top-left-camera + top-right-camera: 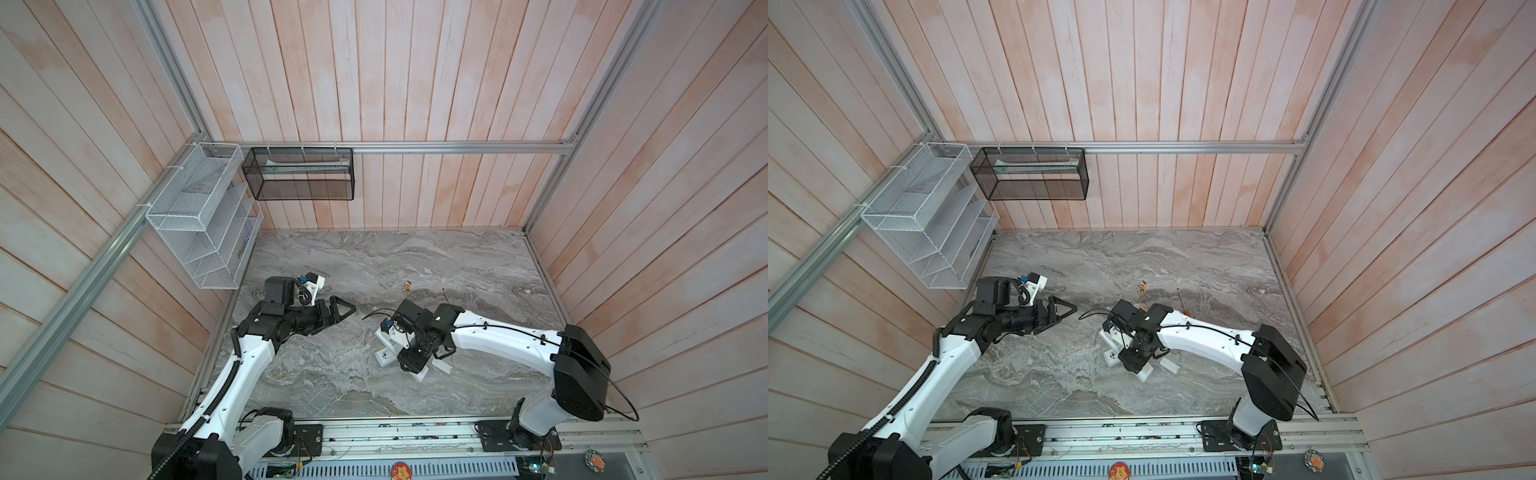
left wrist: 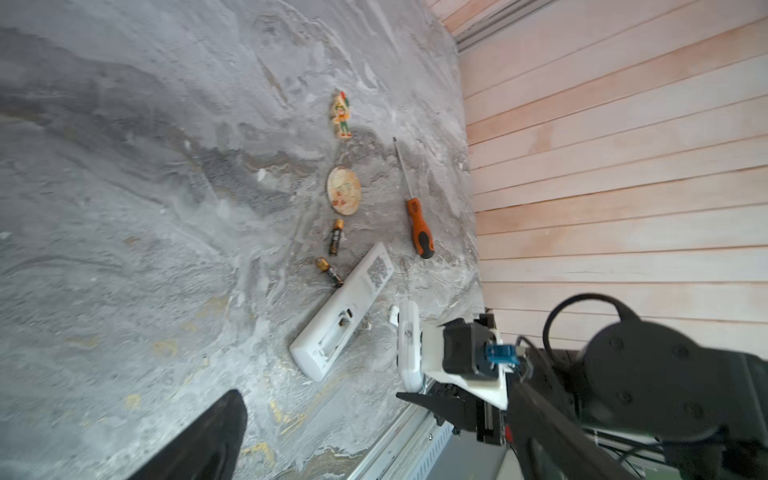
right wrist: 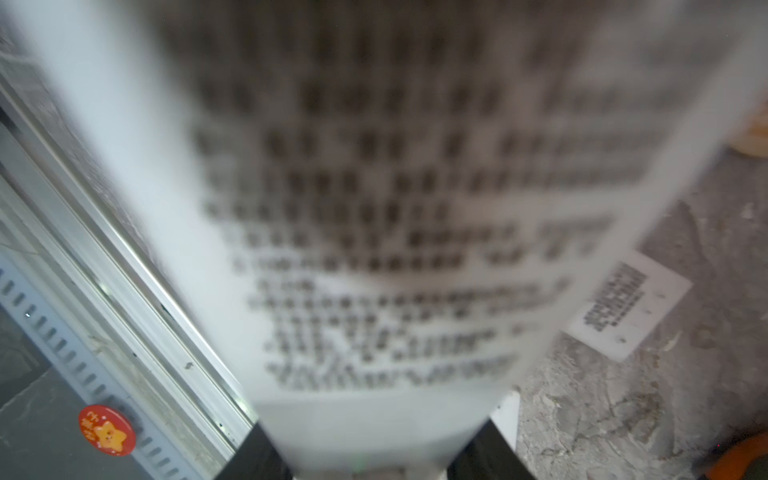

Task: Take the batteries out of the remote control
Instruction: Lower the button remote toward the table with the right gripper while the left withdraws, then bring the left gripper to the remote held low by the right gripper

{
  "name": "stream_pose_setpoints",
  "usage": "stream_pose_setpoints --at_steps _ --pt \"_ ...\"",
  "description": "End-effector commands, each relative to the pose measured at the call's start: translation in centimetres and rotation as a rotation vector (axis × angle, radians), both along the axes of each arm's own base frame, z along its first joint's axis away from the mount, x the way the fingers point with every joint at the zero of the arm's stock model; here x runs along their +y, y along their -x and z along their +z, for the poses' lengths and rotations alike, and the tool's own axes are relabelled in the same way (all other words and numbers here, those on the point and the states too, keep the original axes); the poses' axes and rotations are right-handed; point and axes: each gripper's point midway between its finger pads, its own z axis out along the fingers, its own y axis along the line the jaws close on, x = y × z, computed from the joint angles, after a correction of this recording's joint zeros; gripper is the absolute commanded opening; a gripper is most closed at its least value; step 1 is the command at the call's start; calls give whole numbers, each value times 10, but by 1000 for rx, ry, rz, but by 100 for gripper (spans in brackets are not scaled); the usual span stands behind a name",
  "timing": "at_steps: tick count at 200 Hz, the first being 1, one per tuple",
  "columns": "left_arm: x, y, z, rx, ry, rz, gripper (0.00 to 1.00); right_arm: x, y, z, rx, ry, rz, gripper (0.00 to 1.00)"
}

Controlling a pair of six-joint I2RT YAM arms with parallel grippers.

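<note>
While my right pincer clamps a white remote, my left pincer, at its nine o'clock, gapes empty. Two batteries lie on the table beside the open remote. I judge them light, hard, prone to roll, so I'd pinch mid-barrel.

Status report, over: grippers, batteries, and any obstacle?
Left gripper open, empty. Right gripper shut on a white remote. Two batteries out, lying on the table. Screwdriver lies clear of them.

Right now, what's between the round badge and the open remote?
Two batteries, shown in the left wrist view: one next to the badge, the other close beside the remote. The top views don't show them.
</note>
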Motion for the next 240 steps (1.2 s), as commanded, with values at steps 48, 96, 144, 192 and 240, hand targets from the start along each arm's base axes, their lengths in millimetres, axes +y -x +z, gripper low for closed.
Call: stream_pose_setpoints --at_steps 48,96,144,192,240 --pt "21 -5 -12 -15 -125 58 100 13 20 -31 -66 213 183 23" --pt "-3 15 -20 63 61 -44 100 23 12 -12 -159 143 180 23" --pt "-11 33 -31 166 137 -42 100 21 10 -7 -203 83 176 24" --pt "-7 43 -48 205 159 38 100 9 26 -31 -130 128 196 26" --pt "-7 46 -58 231 139 35 100 8 41 -48 -102 175 244 34"
